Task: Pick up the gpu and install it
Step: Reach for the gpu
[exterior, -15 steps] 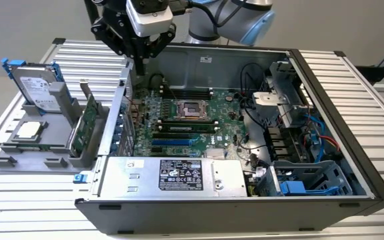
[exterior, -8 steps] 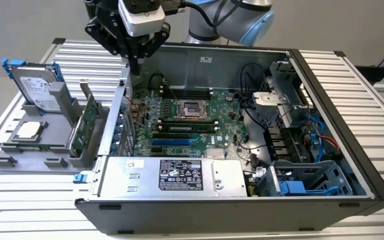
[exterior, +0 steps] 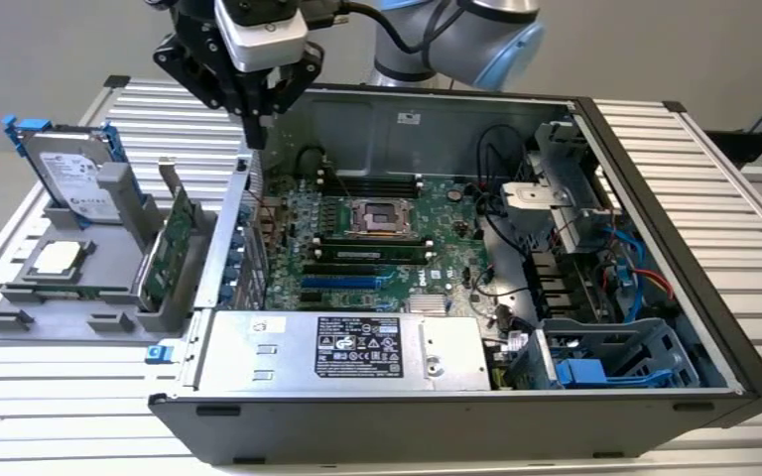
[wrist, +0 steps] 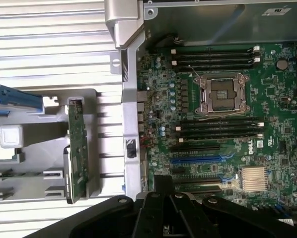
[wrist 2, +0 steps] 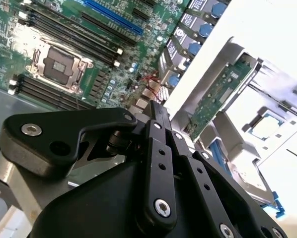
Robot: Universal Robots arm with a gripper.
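The end effector, clenched on nothing, hovers over the open computer case wall; the gpu stands upright in a grey holder beside it.

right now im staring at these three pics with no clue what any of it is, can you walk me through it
This is a robot arm with a black gripper on its end. The exterior view comes from a camera off the arm. Both wrist views come from cameras riding on the arm, looking past the gripper.

Below the arm is an open computer case with its green motherboard exposed. Beside the case, on the exterior view's left, a grey holder carries parts. These include a hard drive with blue rails and the gpu, a green card standing on edge.

The gripper is shut and holds nothing. It hangs above the edge of the case nearest the holder. The gpu is not yet picked up.
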